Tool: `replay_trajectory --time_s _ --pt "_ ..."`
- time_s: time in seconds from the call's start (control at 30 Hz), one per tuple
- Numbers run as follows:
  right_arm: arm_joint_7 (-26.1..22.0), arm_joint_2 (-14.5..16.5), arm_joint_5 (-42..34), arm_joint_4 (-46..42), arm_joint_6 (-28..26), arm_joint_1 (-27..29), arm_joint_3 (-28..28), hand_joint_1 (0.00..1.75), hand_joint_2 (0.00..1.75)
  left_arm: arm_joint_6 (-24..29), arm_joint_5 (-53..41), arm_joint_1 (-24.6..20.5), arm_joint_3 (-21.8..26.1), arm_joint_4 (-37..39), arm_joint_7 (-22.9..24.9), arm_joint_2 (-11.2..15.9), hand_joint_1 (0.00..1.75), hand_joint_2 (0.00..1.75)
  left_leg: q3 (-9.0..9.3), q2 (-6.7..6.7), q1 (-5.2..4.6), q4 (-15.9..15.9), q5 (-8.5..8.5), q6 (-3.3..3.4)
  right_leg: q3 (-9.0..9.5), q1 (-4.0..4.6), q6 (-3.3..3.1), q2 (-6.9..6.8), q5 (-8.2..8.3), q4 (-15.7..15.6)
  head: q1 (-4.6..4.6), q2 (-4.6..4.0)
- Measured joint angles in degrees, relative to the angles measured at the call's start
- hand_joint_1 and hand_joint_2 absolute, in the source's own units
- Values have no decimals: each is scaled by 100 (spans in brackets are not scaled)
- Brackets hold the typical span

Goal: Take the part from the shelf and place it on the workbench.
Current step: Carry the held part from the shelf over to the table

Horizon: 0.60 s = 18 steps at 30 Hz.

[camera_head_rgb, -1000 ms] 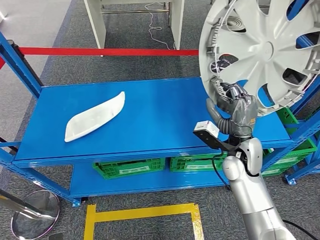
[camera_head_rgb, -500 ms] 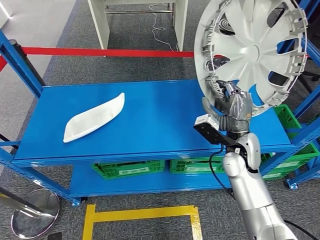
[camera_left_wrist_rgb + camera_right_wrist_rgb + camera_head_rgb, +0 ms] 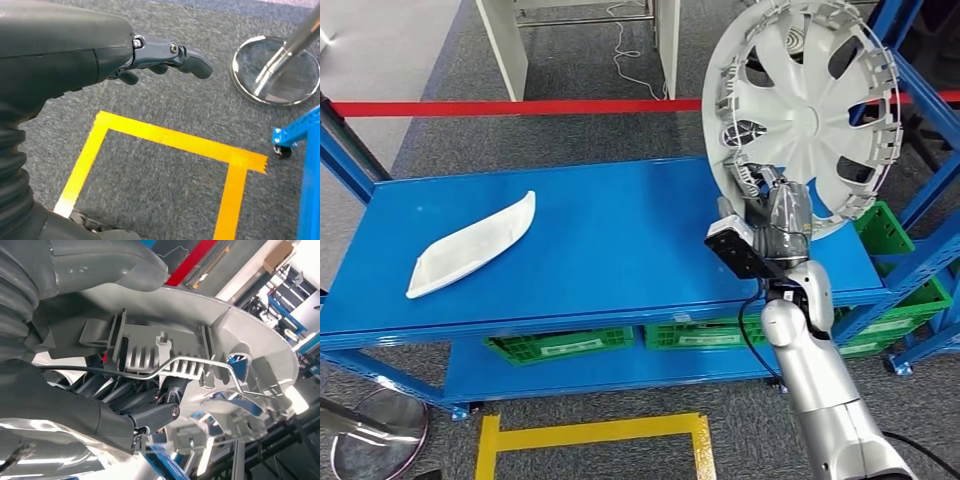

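One hubcap point(image 3: 803, 110) gripped at lower rim, apparently, by right robot hand point(image 3: 782, 215).

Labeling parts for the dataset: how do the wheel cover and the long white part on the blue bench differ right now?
The wheel cover is round and spoked with open slots; the long white part is a narrow, curved, solid piece. The wheel cover is held upright off the workbench by the right hand, gripped at its lower rim; the long white part lies flat and untouched near the far end. Both are light-coloured.
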Motion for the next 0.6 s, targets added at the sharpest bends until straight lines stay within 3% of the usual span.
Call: replay_trajectory --time_s 0.07,0.13,0.2,0.27,0.33,0.37,0.4,0.43,0.5,0.57,0.6 --pt "19 6 -5 23 8 -56 -1 175 175 21 12 2 10 2 -1 3 0 175 139 -1 -72 -429 233 110 10 8 18 10 -2 -20 11 1" --pt "27 7 4 44 21 -109 1 175 175 50 36 3 29 5 1 -6 0 175 167 3 -103 -545 261 123 0 -9 70 17 30 -59 5 1" --pt "37 2 11 50 50 -172 1 175 175 83 55 -6 45 5 5 -11 0 175 256 6 -67 -764 259 121 -48 -12 126 8 -8 -58 6 1" --pt "43 -7 13 66 107 -252 4 175 175 124 58 -21 50 5 17 -17 0 175 328 9 -22 -944 275 117 -237 -10 178 3 -236 280 34 1" --pt "28 -16 17 95 166 -299 19 175 175 153 59 -27 52 6 35 -32 0 175 317 10 -19 -940 299 118 -531 -18 228 3 -519 949 63 1" --pt "14 -20 19 109 188 -310 26 175 175 154 59 -26 53 7 43 -40 0 175 311 10 -17 -930 300 117 -640 -25 250 1 -577 1203 69 1" --pt "-2 -23 17 120 204 -326 30 175 175 150 58 -25 54 7 44 -46 0 175 306 9 -12 -915 300 115 -667 -33 270 0 -533 1268 73 1" --pt "-18 -26 12 127 219 -353 30 175 175 144 58 -25 55 7 45 -49 0 175 301 9 -4 -897 298 108 -590 -45 287 -4 -393 1119 75 1" --pt "-49 -26 -1 129 251 -427 33 175 175 141 53 -33 56 7 46 -51 0 175 284 7 6 -848 288 62 -235 -70 318 -13 -77 434 76 0" --pt "-79 -26 -2 127 272 -499 51 175 175 150 49 -45 56 7 48 -51 0 175 234 3 -6 -782 297 -9 8 -67 273 -1 49 -27 81 1" --pt "-89 -26 2 125 276 -521 64 175 175 155 48 -47 56 7 49 -51 0 175 208 2 -14 -770 320 -46 24 -51 226 8 42 -65 80 1"
